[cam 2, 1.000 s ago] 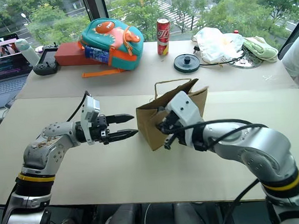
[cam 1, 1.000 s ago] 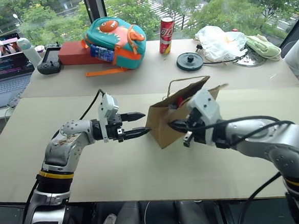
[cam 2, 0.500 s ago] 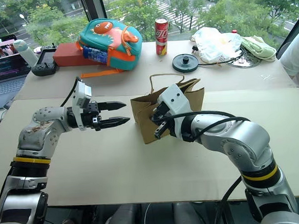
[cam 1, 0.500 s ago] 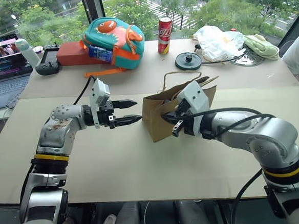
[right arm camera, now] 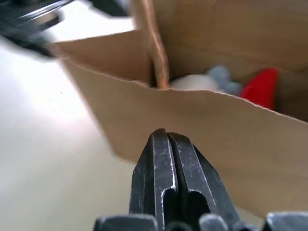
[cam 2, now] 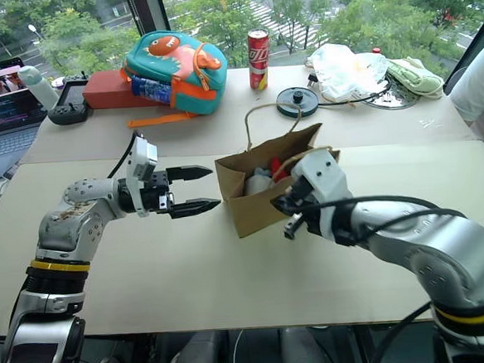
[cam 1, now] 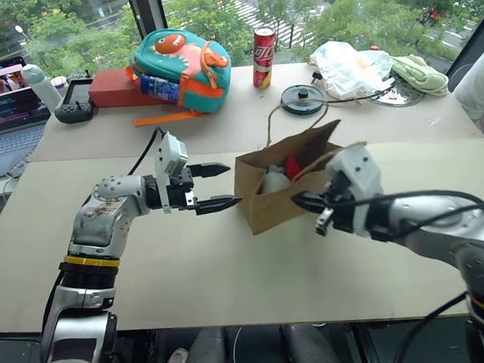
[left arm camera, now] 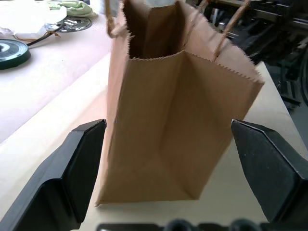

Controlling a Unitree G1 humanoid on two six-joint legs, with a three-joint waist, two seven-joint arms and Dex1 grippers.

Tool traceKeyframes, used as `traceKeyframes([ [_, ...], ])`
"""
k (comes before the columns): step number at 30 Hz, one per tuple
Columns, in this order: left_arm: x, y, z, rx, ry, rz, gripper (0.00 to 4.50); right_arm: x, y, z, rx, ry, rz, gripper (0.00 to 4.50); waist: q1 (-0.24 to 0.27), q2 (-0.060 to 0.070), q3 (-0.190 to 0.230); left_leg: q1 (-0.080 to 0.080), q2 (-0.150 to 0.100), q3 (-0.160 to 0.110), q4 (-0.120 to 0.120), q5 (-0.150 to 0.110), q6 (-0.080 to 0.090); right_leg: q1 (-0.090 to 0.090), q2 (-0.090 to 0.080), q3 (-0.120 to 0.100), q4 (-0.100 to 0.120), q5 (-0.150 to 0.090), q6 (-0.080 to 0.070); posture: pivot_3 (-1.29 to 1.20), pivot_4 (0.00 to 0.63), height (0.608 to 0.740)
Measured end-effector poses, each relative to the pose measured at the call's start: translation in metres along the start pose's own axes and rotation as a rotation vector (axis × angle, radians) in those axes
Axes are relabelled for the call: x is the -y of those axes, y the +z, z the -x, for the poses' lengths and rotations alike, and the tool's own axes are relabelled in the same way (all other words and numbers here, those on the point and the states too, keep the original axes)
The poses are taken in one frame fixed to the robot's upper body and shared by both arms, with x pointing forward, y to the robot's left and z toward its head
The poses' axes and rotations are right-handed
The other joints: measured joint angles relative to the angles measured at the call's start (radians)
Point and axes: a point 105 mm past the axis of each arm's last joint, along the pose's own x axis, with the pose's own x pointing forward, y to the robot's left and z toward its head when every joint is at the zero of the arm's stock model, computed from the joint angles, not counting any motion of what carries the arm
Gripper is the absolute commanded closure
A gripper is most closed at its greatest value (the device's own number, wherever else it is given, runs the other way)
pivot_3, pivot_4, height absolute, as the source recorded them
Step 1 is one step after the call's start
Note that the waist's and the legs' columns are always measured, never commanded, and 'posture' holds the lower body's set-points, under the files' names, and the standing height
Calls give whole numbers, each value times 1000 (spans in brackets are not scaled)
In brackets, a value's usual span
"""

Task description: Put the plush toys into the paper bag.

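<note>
Jaws: left gripper (cam 1: 219, 185) wide open beside paper bag (cam 1: 270, 203) at frame centre, right gripper (right arm camera: 176, 169) shut, empty. Grey toy (cam 1: 273, 179) and red toy (cam 1: 292, 165) both inside; task looks done.

Left pincer (cam 1: 217, 186) level, fingers wide apart; right pincer (cam 1: 304, 200) pressed closed, angled slightly downward.

Paper bag (cam 1: 270, 198) on beige table (cam 1: 190, 268)

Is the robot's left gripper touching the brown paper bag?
Apart. In the left wrist view, the open left gripper frames the brown paper bag with gaps on both sides.
</note>
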Motion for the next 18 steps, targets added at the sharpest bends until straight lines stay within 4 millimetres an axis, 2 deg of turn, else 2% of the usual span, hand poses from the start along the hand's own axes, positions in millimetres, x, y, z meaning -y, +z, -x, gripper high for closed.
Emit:
traceKeyframes([
  [2, 0, 1, -3, 10, 11, 3, 42, -4, 0, 11, 2, 16, 8, 4500, 1, 0, 0, 0, 0, 0, 0, 0, 0, 1, 0, 0, 0, 0, 0, 0, 150, 740],
  [5, 1, 1, -6, 14, 18, 11, 42, -9, 0, 15, -6, 42, 18, 4500, -3, 0, 0, 1, 0, 1, 0, 0, 0, 1, 0, 1, 0, 0, 0, 0, 150, 740],
  [18, 6, 1, -13, 25, -2, 11, 42, -4, -6, -5, -35, 9, -9, 4500, 0, 0, 0, 0, 0, 1, 0, 0, 0, 0, 0, 1, 0, 0, 0, 0, 150, 740],
])
